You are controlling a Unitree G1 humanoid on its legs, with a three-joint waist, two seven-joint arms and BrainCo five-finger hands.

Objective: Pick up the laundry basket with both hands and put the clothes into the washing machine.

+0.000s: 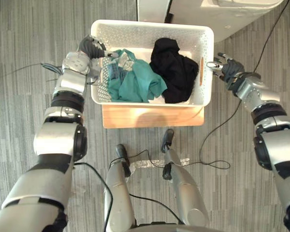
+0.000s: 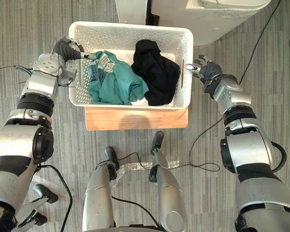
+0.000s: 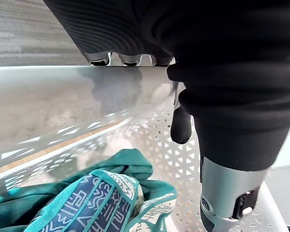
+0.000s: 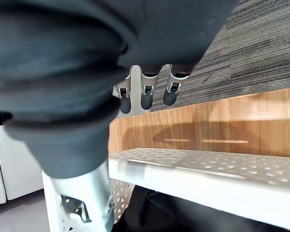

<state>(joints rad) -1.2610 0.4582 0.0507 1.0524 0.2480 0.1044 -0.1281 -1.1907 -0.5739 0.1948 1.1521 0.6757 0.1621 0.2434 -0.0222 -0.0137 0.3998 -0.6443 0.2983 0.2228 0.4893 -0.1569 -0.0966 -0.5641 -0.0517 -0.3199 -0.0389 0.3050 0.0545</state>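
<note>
Evidently light yet stiff, the laundry basket [image 1: 150,28] of soft clothes [image 1: 135,82] sits at 12 o'clock on the wooden surface [image 1: 150,117] and seems best lifted by its end rims: the left hand [image 1: 89,47] is at the 9 o'clock rim, its grip unreadable, and the right hand [image 1: 229,67] hangs slack-fingered beside the 3 o'clock handle slot [image 1: 201,67].

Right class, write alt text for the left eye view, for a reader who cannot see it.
Seen from above, a white laundry basket holding a teal garment and a black garment sits on a wooden platform. The left hand is at its left rim, the open right hand beside its right rim.
</note>
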